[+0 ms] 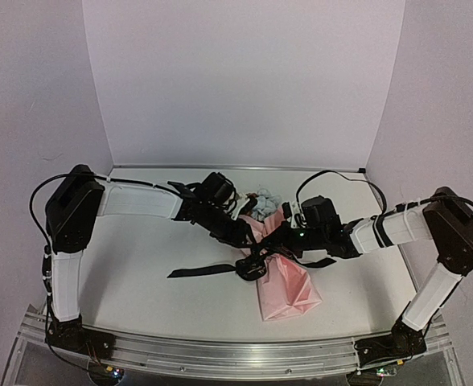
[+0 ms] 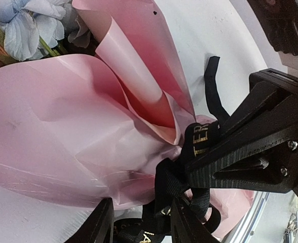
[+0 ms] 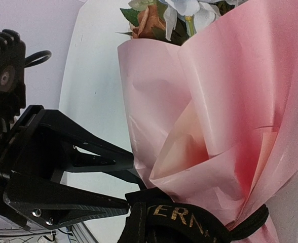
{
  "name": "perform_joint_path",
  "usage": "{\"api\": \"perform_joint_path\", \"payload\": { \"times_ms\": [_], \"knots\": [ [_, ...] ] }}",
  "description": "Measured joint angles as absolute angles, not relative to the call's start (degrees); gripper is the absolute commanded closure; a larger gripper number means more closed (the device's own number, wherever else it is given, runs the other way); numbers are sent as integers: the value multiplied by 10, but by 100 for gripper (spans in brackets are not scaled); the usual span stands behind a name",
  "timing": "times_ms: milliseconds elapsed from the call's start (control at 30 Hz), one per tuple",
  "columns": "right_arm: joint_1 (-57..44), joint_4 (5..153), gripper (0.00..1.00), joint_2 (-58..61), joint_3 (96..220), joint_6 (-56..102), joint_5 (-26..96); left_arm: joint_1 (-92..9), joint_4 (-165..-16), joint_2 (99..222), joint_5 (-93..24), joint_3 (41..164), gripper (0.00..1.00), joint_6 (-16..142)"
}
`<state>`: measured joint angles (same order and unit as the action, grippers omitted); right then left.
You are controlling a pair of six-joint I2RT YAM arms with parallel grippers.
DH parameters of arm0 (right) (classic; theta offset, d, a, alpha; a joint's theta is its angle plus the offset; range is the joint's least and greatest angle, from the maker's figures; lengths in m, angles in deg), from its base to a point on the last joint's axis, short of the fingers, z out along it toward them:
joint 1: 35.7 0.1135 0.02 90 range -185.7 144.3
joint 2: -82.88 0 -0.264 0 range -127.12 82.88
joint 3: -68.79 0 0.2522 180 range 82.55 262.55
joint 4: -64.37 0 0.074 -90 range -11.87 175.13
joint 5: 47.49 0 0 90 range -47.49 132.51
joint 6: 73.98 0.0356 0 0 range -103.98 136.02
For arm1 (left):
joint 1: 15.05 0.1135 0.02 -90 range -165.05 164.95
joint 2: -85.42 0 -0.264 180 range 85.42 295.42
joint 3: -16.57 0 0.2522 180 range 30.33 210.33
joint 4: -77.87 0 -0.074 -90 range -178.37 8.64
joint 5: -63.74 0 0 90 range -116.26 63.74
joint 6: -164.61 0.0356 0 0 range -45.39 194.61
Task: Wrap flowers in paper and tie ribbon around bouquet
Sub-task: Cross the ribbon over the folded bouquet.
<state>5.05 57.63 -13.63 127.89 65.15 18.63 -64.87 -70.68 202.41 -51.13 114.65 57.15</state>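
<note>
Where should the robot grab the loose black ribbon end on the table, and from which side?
Grip the ribbon by its free tail, left of the bouquet, coming straight down from above and pinching across its width. It lies flat and thin on the table, so a sideways approach would probably slide over it, and nothing of the bouquet covers it there.

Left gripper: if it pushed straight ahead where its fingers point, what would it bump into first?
Most likely the ribbon knot, which sits between the left gripper's fingers; right behind it is the pink paper.

Bright, even light; faint sheen on the paper (image 2: 47, 126).
</note>
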Motion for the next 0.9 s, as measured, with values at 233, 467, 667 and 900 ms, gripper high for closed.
{"api": "perform_joint_path", "payload": {
  "times_ms": [233,467,667,900],
  "knots": [
    [51,576,100,-136,1279,651,186,-650,-704,2038,-526,1157,70,574],
    [51,576,100,-136,1277,646,186,-654,-703,2041,-537,1165,76,579],
    [51,576,100,-133,1262,635,187,-657,-703,2045,-538,1166,73,579],
    [51,581,100,-132,1256,627,187,-661,-693,2063,-536,1185,87,579]
  ]
}}
